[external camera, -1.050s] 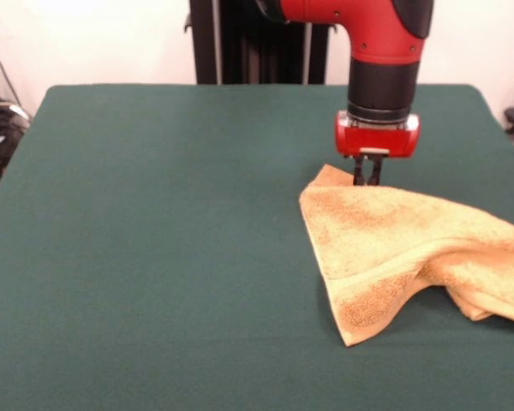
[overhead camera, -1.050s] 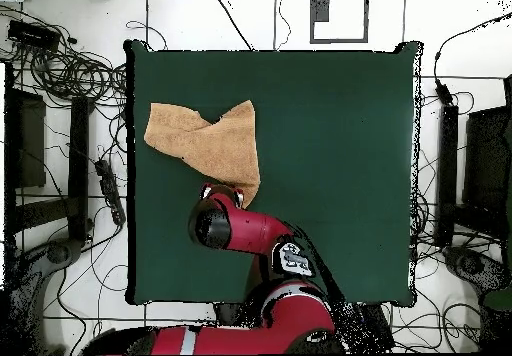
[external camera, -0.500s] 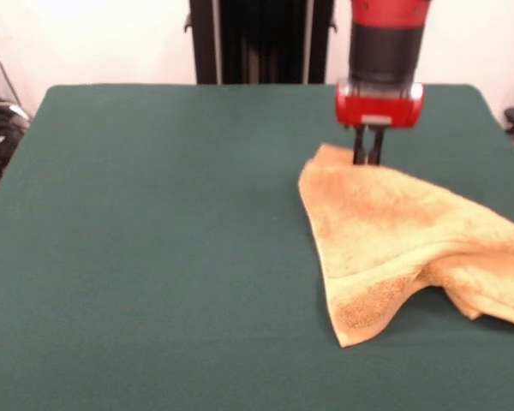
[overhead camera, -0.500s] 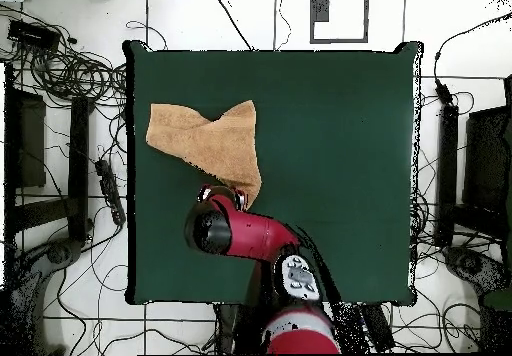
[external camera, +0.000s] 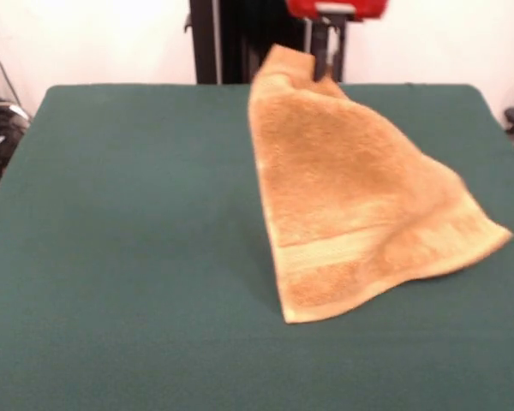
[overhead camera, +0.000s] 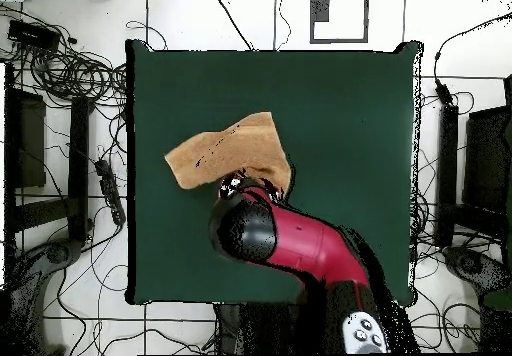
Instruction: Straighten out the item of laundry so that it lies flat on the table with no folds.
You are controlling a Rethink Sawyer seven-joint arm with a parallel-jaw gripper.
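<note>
Towel (external camera: 351,205) hangs over the table's (external camera: 120,257) right half, its lower corners nearest the camera, apparently just brushing the green cloth. It looks orange-tan and looped, with a woven band above the bottom edge, and drapes open with a soft fold on the right. Farther back, the gripper (external camera: 329,53) pinches its top corner, probably so gravity pulls the folds out.
</note>
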